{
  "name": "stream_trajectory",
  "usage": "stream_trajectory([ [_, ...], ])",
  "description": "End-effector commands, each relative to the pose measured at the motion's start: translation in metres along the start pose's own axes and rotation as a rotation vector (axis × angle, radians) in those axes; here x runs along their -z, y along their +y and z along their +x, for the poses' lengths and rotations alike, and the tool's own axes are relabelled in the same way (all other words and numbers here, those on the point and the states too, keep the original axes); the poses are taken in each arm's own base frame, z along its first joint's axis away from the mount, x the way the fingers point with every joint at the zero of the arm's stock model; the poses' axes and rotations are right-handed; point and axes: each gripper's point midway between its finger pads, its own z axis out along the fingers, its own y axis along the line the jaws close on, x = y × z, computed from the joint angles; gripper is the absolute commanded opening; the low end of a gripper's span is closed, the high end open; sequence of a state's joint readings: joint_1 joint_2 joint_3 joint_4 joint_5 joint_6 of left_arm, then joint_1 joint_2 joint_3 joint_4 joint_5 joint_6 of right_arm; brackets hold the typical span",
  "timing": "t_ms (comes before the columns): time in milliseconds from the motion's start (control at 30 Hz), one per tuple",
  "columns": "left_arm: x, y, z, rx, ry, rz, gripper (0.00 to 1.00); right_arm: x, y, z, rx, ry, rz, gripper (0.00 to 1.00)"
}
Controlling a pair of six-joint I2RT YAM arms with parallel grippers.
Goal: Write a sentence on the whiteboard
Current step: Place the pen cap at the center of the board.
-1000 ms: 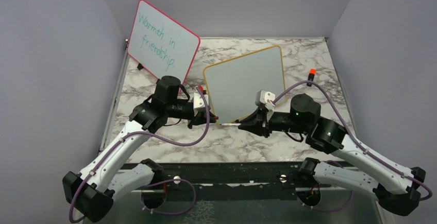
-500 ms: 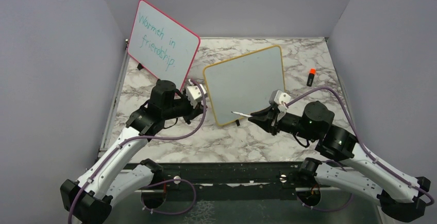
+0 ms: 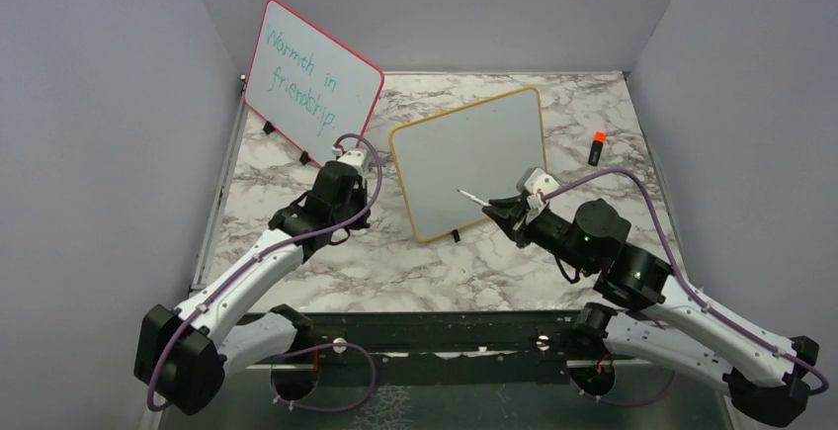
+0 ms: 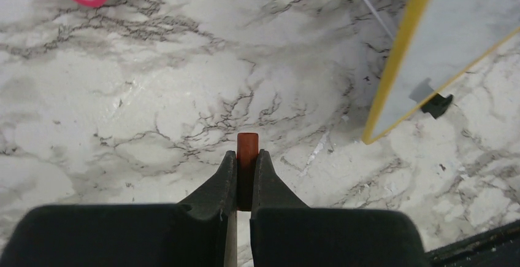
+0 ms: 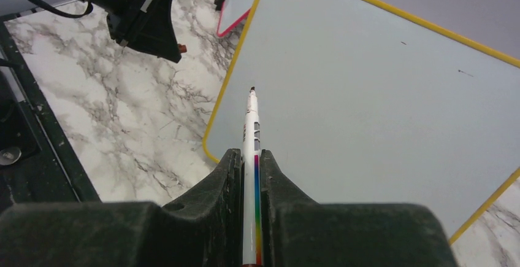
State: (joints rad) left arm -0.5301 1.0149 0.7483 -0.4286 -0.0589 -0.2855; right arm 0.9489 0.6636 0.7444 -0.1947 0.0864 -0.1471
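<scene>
Farthest left, at the back of the marble table (image 3: 464, 272), we see the pink-framed board (image 3: 311, 79) propped up, with teal handwriting on its face. Just in front of it is the left gripper (image 4: 247, 156), its fingers pinched narrowly on a small red-orange cap (image 4: 248, 147) that pokes out past the tips above bare marble. To its right, near the middle of the table, the whiteboard (image 3: 474, 158) stands tilted on small black feet, one lower corner towards the left arm. Its yellow-orange frame surrounds a pale face, plain apart from a couple of tiny dark specks. The right gripper (image 5: 249, 156) reaches in from the whiteboard's lower right, fingers clamped on a white marker (image 5: 250, 129) with a rainbow stripe. The marker's dark tip points at the lower part of the board, though we cannot tell whether it touches. Farthest right, a small black object with an orange end (image 3: 597, 147) lies on the marble, well apart from both arms.
</scene>
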Motion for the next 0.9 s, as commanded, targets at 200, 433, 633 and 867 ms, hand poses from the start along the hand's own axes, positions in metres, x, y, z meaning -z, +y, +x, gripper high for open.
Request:
stream_trajectory([
  [200, -0.037, 0.042, 0.032, 0.192, 0.077, -0.286, 0.02, 0.004, -0.019, -0.009, 0.014, -0.065, 0.108, 0.01],
  [433, -0.054, 0.056, 0.046, 0.22, 0.077, -0.366, 0.07, 0.006, -0.016, -0.012, 0.014, -0.083, 0.087, 0.0],
  [633, -0.07, 0.058, 0.051, 0.238, 0.08, -0.374, 0.08, 0.009, -0.017, -0.013, 0.012, -0.091, 0.093, 0.01],
  [867, -0.078, 0.063, 0.057, 0.249, 0.097, -0.405, 0.2, 0.011, -0.016, -0.012, 0.001, -0.093, 0.091, 0.0],
])
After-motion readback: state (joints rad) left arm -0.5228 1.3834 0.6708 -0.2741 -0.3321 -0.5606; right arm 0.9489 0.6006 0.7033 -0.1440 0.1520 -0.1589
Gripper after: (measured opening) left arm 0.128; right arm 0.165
